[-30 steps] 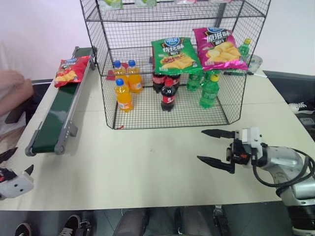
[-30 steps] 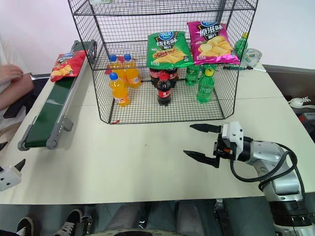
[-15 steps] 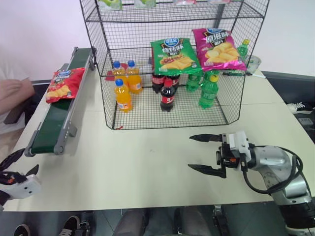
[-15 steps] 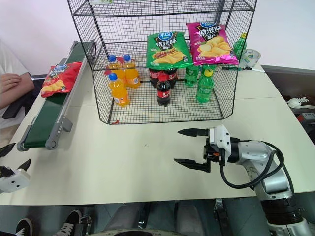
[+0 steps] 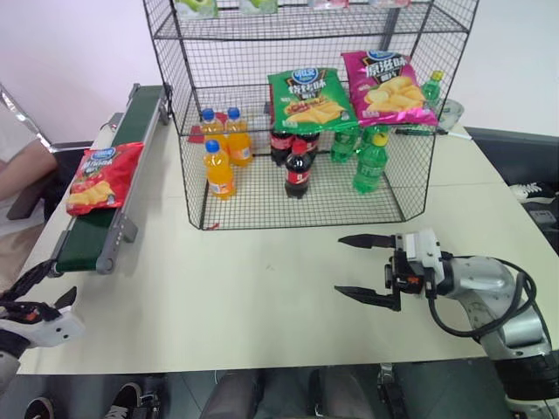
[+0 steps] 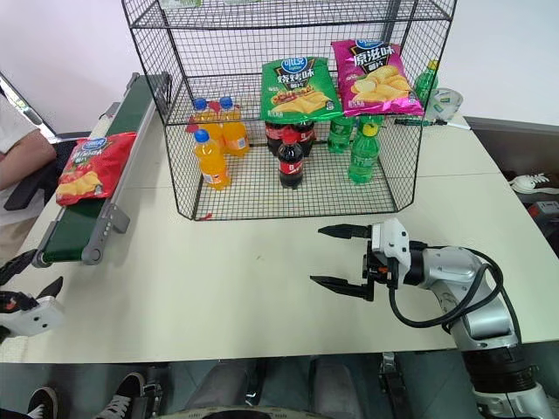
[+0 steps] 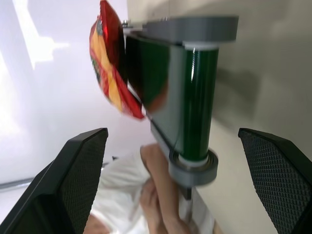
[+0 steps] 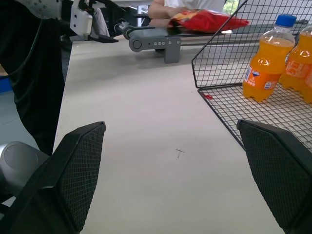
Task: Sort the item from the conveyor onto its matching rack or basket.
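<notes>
1. The red crisp bag (image 5: 94, 178) was seen lying flat on the green conveyor (image 5: 115, 182), near the belt's near end, with its outer edge hanging over the side away from the rack.
2. The conveyor was set along the left side of the pale tabletop (image 5: 253, 297), just beside the black wire rack (image 5: 306, 113).
3. On the rack's middle shelf, a green crisp bag (image 5: 310, 97) and a magenta crisp bag (image 5: 388, 87) were laid side by side.
4. On the rack's bottom shelf, orange drink bottles (image 5: 220, 148), cola bottles (image 5: 297, 166) and green bottles (image 5: 370, 161) were stood upright.
5. The left gripper (image 5: 39, 297) was held at the tabletop's near left corner, short of the conveyor's end; its fingers were spread wide with nothing between them.
6. In the left wrist view, the conveyor's end roller (image 7: 195, 97) and the bag above it were framed between the two fingers.
7. The right gripper (image 5: 358, 267) was held level over the tabletop in front of the rack, pointing left; its fingers were spread wide and nothing was held.
8. A person's arm (image 5: 22, 170) was visible past the conveyor at the left edge.
</notes>
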Robot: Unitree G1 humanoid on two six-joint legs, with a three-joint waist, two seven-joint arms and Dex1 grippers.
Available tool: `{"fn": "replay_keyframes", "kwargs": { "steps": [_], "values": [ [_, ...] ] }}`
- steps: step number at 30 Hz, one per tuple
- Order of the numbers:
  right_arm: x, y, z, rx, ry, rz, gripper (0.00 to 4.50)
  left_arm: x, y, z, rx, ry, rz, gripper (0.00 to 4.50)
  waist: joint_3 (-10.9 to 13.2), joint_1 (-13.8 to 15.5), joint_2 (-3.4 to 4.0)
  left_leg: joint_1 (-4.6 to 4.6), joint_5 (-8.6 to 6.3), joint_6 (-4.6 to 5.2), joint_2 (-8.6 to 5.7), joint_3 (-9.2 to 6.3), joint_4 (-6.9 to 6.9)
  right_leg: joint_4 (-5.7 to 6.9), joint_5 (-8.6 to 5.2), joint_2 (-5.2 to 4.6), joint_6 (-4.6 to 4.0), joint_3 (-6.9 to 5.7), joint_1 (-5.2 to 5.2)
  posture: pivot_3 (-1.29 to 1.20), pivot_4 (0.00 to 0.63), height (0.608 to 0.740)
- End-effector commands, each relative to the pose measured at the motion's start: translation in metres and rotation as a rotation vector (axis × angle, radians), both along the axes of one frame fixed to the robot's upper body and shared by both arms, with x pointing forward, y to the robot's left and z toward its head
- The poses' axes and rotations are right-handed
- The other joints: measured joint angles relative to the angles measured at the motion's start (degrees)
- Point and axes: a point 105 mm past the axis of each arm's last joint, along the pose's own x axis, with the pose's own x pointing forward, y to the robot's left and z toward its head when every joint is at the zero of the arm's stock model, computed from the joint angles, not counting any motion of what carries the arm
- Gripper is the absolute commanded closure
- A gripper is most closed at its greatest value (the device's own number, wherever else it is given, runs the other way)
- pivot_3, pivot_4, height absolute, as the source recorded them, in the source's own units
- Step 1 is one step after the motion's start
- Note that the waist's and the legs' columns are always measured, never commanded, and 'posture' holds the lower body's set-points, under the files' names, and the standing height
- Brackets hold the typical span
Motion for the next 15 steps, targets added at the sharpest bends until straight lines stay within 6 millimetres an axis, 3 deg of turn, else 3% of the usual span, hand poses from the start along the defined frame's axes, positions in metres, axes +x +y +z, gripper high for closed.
{"fn": "replay_keyframes", "kwargs": {
  "steps": [1, 8, 15],
  "values": [
    [0.0029, -0.0019, 0.0093, 0.007, -0.045, -0.010, 0.00, 0.0039, 0.0000, 0.0033, -0.001, -0.035, 0.006, 0.01, -0.01, -0.02, -0.01, 0.00, 0.00, 0.00, 0.00, 0.01, 0.00, 0.00, 0.00, 0.00, 0.00, 0.01, 0.01, 0.00, 0.150, 0.740],
    [0.0043, -0.0053, 0.0110, -0.007, -0.050, -0.025, 0.00, 0.0072, 0.0007, 0.0008, 0.010, -0.053, 0.021, 0.01, -0.03, -0.13, -0.06, 0.00, 0.00, 0.00, 0.00, 0.21, 0.00, 0.13, 0.00, 0.01, 0.01, 0.23, 0.02, 0.00, 0.150, 0.740],
    [-0.0014, -0.0025, 0.0107, 0.002, -0.035, -0.002, 0.00, 0.0030, 0.0062, 0.0106, 0.006, -0.100, 0.044, 0.01, -0.05, -0.15, -0.08, 0.01, 0.00, 0.01, 0.01, 0.42, 0.08, 0.37, 0.00, 0.02, 0.02, 0.49, -0.10, 0.00, 0.150, 0.740]
  ]
}}
